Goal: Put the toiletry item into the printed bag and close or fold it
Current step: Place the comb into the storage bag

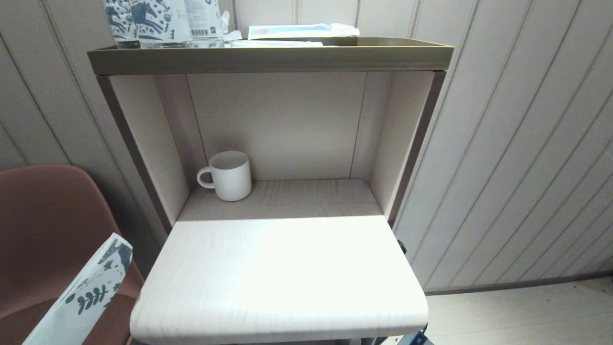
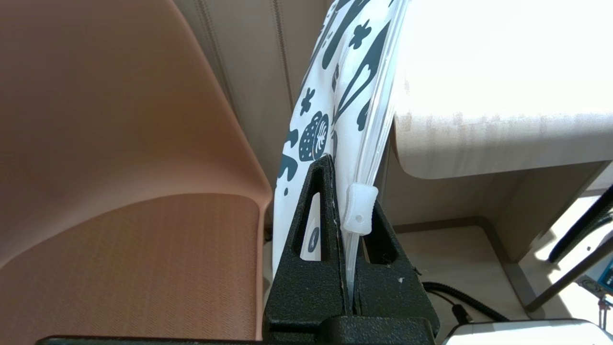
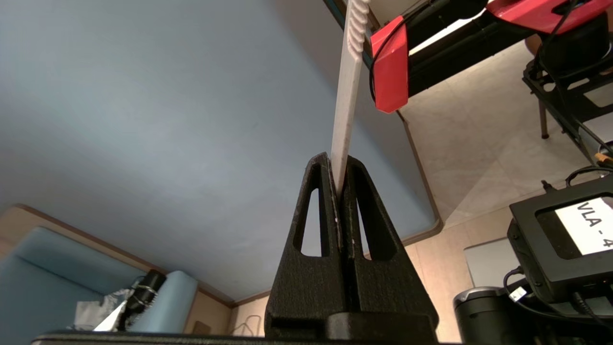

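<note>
Clamping the printed bag [image 2: 335, 96], left gripper [image 2: 352, 201]; right gripper [image 3: 339, 167] pinches a comb [image 3: 348, 91].

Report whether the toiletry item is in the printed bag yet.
Not in. The right gripper is shut on the flat white toothed item; the left gripper is shut on the printed bag beside its zip slider.

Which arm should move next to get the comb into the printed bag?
Right. The right gripper is shut on the white comb and free to travel. The left gripper is shut on the printed bag beside its zip slider, so it should just hold.
</note>
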Available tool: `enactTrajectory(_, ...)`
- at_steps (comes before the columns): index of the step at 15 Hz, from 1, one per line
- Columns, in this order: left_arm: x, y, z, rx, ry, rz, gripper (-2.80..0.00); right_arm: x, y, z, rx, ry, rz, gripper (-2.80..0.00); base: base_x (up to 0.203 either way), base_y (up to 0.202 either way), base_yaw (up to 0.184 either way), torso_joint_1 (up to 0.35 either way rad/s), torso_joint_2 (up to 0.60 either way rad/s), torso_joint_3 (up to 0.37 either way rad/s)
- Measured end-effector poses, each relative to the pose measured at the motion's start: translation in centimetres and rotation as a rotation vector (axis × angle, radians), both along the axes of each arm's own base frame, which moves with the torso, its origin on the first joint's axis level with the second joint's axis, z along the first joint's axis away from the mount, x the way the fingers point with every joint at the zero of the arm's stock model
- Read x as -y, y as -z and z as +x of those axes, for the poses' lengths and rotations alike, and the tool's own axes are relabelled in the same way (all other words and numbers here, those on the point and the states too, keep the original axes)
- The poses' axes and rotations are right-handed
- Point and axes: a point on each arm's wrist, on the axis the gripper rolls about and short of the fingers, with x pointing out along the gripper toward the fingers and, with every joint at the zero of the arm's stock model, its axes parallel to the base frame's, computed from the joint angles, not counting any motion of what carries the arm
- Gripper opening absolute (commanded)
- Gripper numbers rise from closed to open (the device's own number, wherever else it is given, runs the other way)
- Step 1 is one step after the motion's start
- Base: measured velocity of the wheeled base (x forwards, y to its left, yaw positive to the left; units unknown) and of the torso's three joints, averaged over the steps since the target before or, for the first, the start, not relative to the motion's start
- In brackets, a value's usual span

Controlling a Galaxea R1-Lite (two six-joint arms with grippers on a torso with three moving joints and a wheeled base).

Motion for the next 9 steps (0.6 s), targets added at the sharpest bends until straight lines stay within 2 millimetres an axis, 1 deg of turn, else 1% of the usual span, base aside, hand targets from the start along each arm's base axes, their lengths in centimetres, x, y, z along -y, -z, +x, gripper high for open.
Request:
enactTrajectory(2,0.0,0.0,0.0,0.000,0.000,0.000,-2.80,0.0,0.1,0.5,0.005,0.002,0.001,-2.80,0.000,0.000,0.000,0.000,0.00,0.000)
enactTrajectory(4,0.0,0.0,0.0,0.000,0.000,0.000,-2.80,0.0,0.2,0.9,0.110,0.006,0.005,-2.80,0.000,0.000,0.000,0.000,0.00,0.000)
enactTrajectory(7,0.0,0.0,0.0,0.000,0.000,0.000,-2.80,0.0,0.3,1.3,0.336,0.015,0.014,-2.80,0.000,0.000,0.000,0.000,0.00,0.000)
enactTrajectory(9,0.0,0.0,0.0,0.000,0.000,0.000,-2.80,0.0,0.4,1.7,0.536,0.025,0.021,-2.80,0.000,0.000,0.000,0.000,0.00,0.000)
